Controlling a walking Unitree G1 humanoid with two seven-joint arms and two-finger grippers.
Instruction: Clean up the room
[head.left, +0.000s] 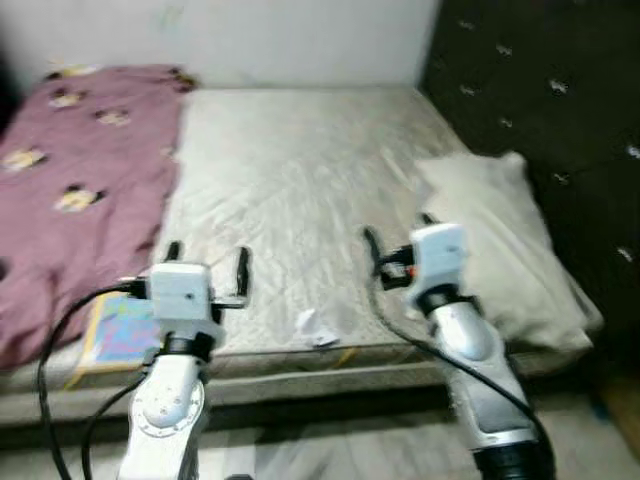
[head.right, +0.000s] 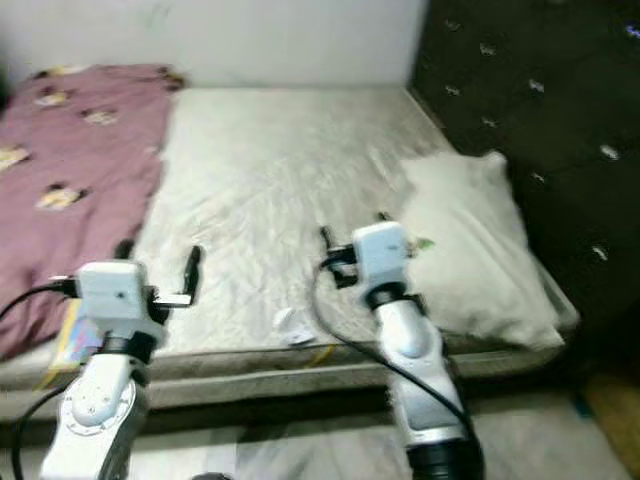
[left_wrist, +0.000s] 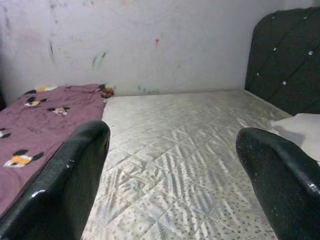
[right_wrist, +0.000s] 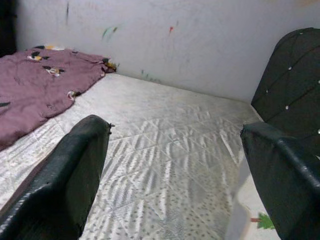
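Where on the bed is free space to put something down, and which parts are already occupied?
The widest bare patch is the middle of the mattress, between the purple blanket and the pillow, back to the wall. The near edge is more crowded: a colourful book and a small white scrap, with the open left gripper and right gripper above it.

Both silver arms raised forward, grippers spread and empty

The left gripper (head.left: 207, 262) sits at the end of a silver forearm that rises from the lower left, its two black fingers (left_wrist: 60, 185) pointing ahead and set wide apart with nothing between them. The right gripper (head.left: 398, 237) is held a little higher and further forward on a forearm angled up from the lower right, black cable looped beside it; its fingers (right_wrist: 70, 180) also stand well apart, gripping nothing
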